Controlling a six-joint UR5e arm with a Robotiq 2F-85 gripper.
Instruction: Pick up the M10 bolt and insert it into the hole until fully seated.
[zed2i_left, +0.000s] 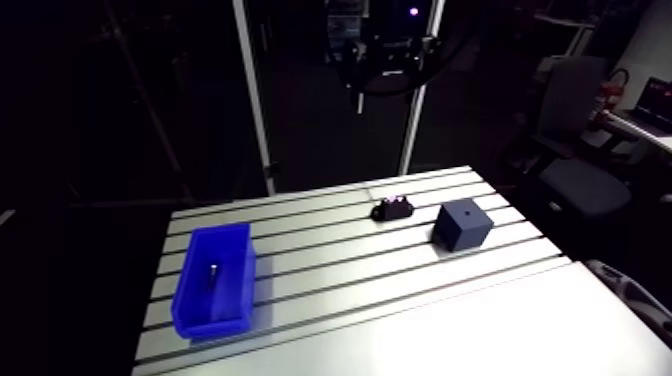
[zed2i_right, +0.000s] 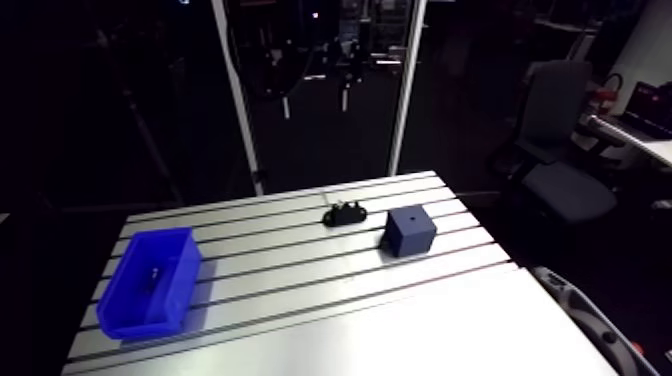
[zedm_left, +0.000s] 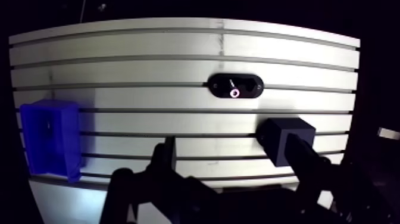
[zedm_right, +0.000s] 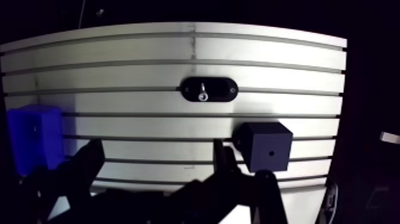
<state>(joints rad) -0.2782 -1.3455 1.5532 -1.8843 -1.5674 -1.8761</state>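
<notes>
The slotted aluminium desk (zed2i_left: 400, 290) is shown as bare pale metal, smooth between its grooves, with a soft sheen. The blue plastic bin (zed2i_left: 210, 318) is seen smooth and faintly glossy. The dark navy cube (zed2i_left: 462, 223) is finished matt. The black oval plate (zedm_right: 209, 89) is marked by one bright metallic glint.

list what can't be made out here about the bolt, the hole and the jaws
Bolt: arm view, a tiny dark mark in the blue bin; head and thread too small to tell.
Hole in the dark cube: wrist view shows only its mouth; depth hidden.
Jaws: wrist view, bases cut off by the edge and dark; they stand open, nothing between them.
</notes>
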